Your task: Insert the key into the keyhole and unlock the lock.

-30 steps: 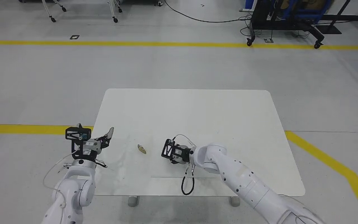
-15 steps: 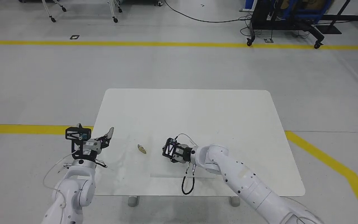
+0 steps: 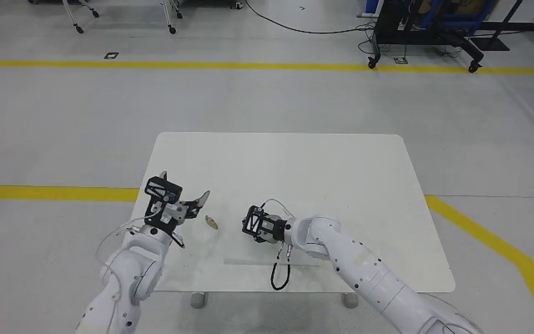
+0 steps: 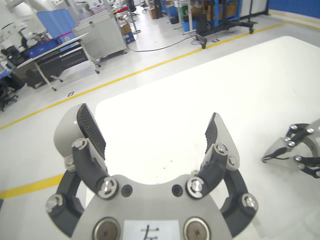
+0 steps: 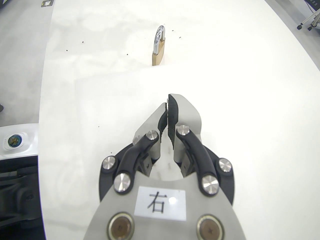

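Note:
A brass padlock (image 5: 158, 51) with a silver shackle lies on the white table (image 5: 225, 51), seen small in the top view as the padlock (image 3: 212, 221). My right gripper (image 5: 167, 104) rests low on the table a short way from the lock, its pads pressed together; whether a key sits between them I cannot tell. From above, the right gripper (image 3: 249, 224) is just right of the lock. My left gripper (image 4: 150, 128) hangs open with nothing between its fingers, and the top view puts the left gripper (image 3: 193, 207) just left of the lock. The left wrist view also catches the right gripper (image 4: 293, 148).
The table's left edge (image 3: 148, 200) runs close under the left arm. A black cable (image 3: 279, 271) loops from the right arm near the table's front edge. The wide white surface (image 3: 334, 167) lies behind both grippers.
The left arm has swung right, from beyond the table's left edge to over the table beside the padlock. The right arm and the padlock have stayed in place.

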Tool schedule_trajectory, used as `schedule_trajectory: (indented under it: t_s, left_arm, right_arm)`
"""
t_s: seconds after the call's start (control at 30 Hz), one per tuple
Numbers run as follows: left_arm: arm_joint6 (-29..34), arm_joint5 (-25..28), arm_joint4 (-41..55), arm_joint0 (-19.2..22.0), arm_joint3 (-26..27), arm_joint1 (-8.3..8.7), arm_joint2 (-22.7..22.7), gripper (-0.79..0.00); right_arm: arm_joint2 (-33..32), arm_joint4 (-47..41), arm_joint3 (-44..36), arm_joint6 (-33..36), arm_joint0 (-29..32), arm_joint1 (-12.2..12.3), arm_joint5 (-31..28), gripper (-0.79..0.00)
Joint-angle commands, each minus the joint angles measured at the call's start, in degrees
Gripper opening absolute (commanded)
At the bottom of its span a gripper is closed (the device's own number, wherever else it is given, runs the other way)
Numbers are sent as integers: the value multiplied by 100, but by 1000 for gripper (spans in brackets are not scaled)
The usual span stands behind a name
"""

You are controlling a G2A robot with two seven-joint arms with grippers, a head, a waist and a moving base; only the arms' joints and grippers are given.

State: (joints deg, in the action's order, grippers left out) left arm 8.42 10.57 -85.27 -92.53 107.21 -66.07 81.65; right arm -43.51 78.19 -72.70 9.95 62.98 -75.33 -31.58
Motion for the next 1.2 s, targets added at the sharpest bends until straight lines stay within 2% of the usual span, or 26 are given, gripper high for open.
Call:
schedule_trajectory:
  t_s: [0.0,0.1,0.37,0.53,0.7,0.77,0.9,1.17]
  left_arm:
    - [156,110,-33,136,40,-17,-212,0]
    - [424,54,-316,288,43,-30,-380,0]
    - [340,118,-352,245,3,-25,-384,0]
    - [25,485,-378,67,-118,8,-312,0]
    - [-139,1169,-400,16,-139,48,-358,0]
    - [-71,1319,-568,78,-170,56,-443,0]
    - [49,1242,-715,251,-318,34,-643,0]
    - [247,1493,-977,556,-587,28,-900,0]
  right_arm:
    - [0,0,0,0,0,0,0,-785]
    - [0,0,0,0,0,0,0,-785]
    - [0,0,0,0,0,0,0,-785]
    - [-26,26,-81,11,38,3,86,-785]
    - [-171,22,-203,-120,116,51,22,-785]
    - [-270,15,-267,-210,188,86,4,-785]
    - [-484,-6,-422,-363,372,161,-2,-785]
    - [-777,-76,-710,-311,645,252,121,-785]
